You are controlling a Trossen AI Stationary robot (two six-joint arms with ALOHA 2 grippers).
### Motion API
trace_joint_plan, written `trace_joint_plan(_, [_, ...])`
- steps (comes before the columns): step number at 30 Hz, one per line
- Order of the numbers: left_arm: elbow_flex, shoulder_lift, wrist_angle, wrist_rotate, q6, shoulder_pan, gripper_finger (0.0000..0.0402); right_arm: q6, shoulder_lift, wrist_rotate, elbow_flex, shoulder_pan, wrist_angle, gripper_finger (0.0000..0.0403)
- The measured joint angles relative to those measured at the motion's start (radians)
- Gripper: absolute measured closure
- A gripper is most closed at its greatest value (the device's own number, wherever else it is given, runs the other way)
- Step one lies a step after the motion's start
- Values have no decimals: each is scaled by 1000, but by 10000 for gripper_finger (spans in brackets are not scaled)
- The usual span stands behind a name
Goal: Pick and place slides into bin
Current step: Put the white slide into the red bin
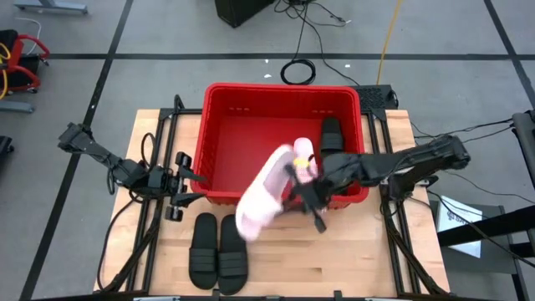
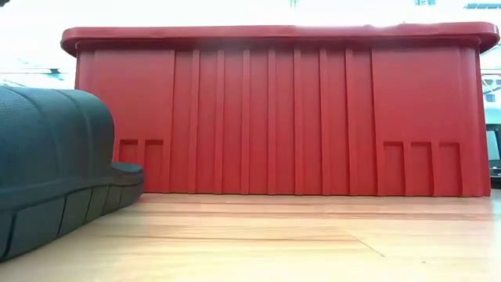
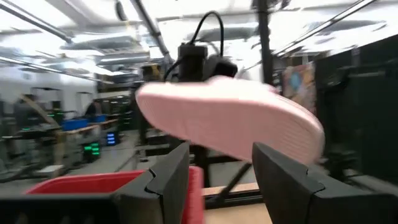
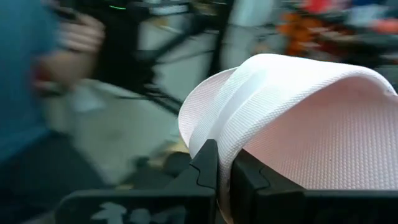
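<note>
The right claw (image 1: 303, 180) is pinching a pale pink slide (image 1: 263, 199) above the bin's (image 1: 219, 100) near wall, its long axis slanting away toward the desk (image 1: 351, 251); the left claw (image 1: 185, 179) is waiting open beside the bin.

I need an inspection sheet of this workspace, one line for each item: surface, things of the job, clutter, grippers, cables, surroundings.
Surface: wooden table, bare at the front right.
Things of the job: red bin at the back; one black slide and a pale slide inside; pale pink slide held over the front rim; two black slides on the table in front.
Clutter: nothing seen.
Grippers: right gripper shut on the pale pink slide's strap; left gripper open beside the bin's left wall.
Cables: coiled black cable and yellow cable on the floor.
Surroundings: person's hand, blurred, beyond the table.
</note>
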Motion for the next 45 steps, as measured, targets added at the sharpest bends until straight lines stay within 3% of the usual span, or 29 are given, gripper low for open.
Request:
trace_joint_plan(4, [0,0,5,-65,36,24,217,-75,-79,156,0,-66,-90,399])
trace_joint_plan(7, [0,-1,10,-102,72,64,217,-117,-116,213,0,-128,-137,399])
trace_joint_plan(12, [60,-16,-48,-127,81,164,218,-128,-150,216,0,-237,-173,399])
trace_joint_plan(18, [201,-9,-347,-73,84,296,217,-135,-171,216,0,-395,-247,399])
trace_joint_plan(21, [259,-12,-402,-61,85,374,218,-135,-183,204,0,-484,-265,399])
trace_joint_plan(25, [303,-23,-454,32,86,500,217,-121,-183,65,0,-621,-304,399])
trace_joint_plan(33, [324,-32,-518,339,-3,805,218,-98,-150,-235,0,-874,-399,399])
trace_joint_plan(42, [323,14,-513,641,-117,1131,218,-180,-55,-520,0,-1046,-535,399])
trace_joint_plan(45, [323,51,-488,732,-157,1210,218,-242,-20,-546,0,-1067,-602,399])
